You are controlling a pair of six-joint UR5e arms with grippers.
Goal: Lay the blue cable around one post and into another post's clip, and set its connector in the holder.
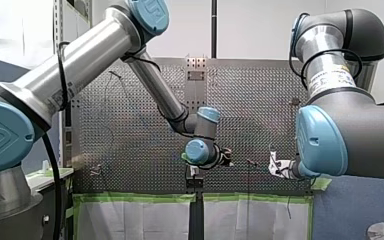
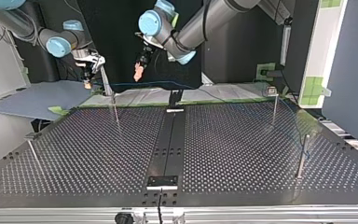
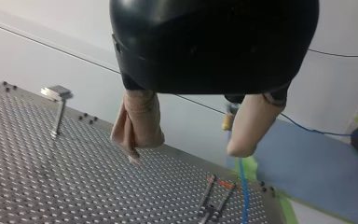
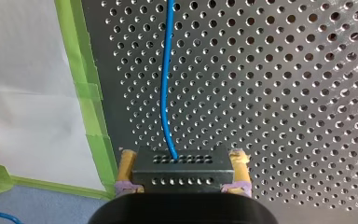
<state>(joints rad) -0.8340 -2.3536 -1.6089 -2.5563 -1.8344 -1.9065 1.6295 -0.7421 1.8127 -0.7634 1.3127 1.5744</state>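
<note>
My left arm (image 1: 152,87) reaches toward mid-bench, wrist held up short of the perforated bench (image 1: 120,135). My right arm (image 1: 340,135) fills the view's right. Green tape (image 1: 135,198) edges the bench; 2 white sheets (image 1: 135,220) adjoin it.

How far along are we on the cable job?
Done: nothing clearly routed yet. In hand: my right end effector grips the connector, blue cable trailing from it; my left end effector is open, empty. Left: routing, then seating the connector.

The table's (image 2: 88,154) middle lies open to my jaws; thin posts (image 2: 116,111) stand only toward its edges, and the blue cable (image 2: 163,84) hangs strung above its arm-side edge.
</note>
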